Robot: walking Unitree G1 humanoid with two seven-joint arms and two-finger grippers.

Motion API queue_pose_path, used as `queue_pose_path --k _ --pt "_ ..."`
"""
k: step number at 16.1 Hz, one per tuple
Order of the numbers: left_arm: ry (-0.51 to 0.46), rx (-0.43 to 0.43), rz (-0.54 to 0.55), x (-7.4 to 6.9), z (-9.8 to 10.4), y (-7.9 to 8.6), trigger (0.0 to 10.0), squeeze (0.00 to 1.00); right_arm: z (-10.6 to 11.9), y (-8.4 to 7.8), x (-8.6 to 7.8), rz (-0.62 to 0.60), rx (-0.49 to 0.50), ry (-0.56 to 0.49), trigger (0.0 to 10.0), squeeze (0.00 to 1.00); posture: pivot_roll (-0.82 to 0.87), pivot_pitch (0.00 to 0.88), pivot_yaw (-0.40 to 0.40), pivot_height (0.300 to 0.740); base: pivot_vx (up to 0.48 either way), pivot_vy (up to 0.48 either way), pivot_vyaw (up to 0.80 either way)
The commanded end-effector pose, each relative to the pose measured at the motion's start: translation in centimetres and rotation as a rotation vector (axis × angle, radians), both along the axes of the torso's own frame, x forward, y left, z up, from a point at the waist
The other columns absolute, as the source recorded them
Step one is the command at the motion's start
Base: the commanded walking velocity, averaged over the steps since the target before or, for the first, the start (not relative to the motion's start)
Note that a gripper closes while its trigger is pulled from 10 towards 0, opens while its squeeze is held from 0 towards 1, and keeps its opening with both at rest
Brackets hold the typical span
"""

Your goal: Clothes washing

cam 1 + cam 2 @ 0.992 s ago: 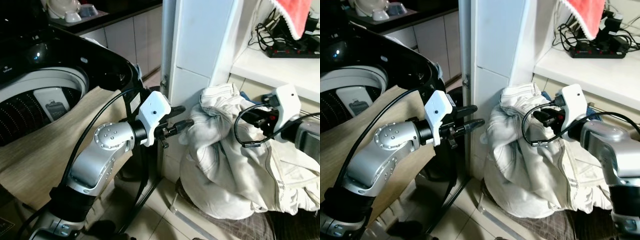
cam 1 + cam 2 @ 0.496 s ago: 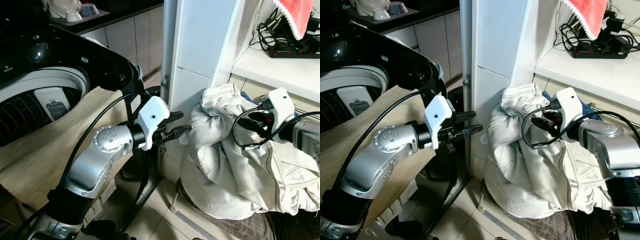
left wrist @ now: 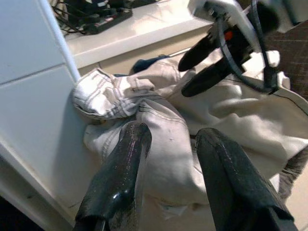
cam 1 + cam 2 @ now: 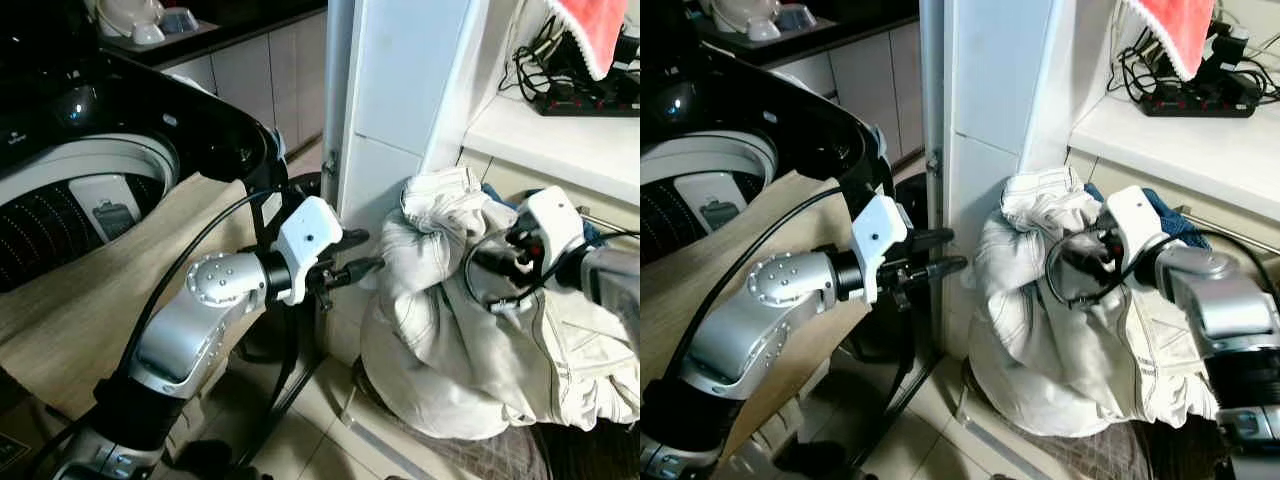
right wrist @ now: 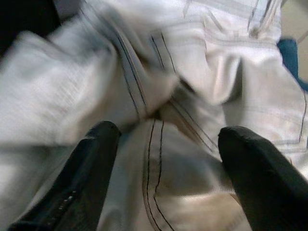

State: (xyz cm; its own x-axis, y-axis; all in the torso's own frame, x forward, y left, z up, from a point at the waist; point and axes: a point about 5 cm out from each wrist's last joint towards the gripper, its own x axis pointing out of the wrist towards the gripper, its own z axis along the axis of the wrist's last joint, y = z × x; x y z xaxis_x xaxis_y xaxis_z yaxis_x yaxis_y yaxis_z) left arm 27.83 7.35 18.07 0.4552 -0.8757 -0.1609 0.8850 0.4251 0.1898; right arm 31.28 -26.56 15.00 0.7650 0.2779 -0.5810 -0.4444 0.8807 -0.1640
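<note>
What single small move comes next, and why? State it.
Probably close the right gripper on the white garment: its open fingers straddle a stitched fold of the cloth. The left gripper, also open, sits at the pile's edge, and the washing machine drum stands open on the robot's left.

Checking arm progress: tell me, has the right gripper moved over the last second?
Yes. The right gripper has pushed leftward and down into the white clothes pile, away from the white shelf; jaws open.
</note>
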Motion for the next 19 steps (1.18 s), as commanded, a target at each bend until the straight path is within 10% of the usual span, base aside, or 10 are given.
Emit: queue_pose_path --k 1,3,5,19 --pt "-0.011 0.015 -0.016 -0.2 0.2 -0.1 10.0 0.0 0.0 -0.2 0.2 -0.002 -0.031 -0.002 10.0 0.0 -0.09 0.0 0.014 0.74 0.0 0.0 0.0" --pt "-0.008 0.02 -0.018 -0.3 0.2 -0.1 10.0 0.0 -0.9 -0.3 0.0 0.004 -0.016 0.041 10.0 0.0 -0.09 0.0 0.014 0.74 0.0 0.0 0.0" --pt "-0.007 0.023 -0.02 -0.3 0.2 -0.1 10.0 0.0 -1.3 -0.2 -0.1 0.021 0.0 0.062 0.0 0.0 -0.09 0.0 0.014 0.74 0.0 0.0 0.0" --pt "-0.011 0.026 -0.018 -0.3 0.2 -0.2 10.0 0.0 -0.9 0.0 -0.3 0.068 0.027 0.083 0.0 0.0 -0.09 0.0 0.01 0.74 0.0 0.0 0.0"
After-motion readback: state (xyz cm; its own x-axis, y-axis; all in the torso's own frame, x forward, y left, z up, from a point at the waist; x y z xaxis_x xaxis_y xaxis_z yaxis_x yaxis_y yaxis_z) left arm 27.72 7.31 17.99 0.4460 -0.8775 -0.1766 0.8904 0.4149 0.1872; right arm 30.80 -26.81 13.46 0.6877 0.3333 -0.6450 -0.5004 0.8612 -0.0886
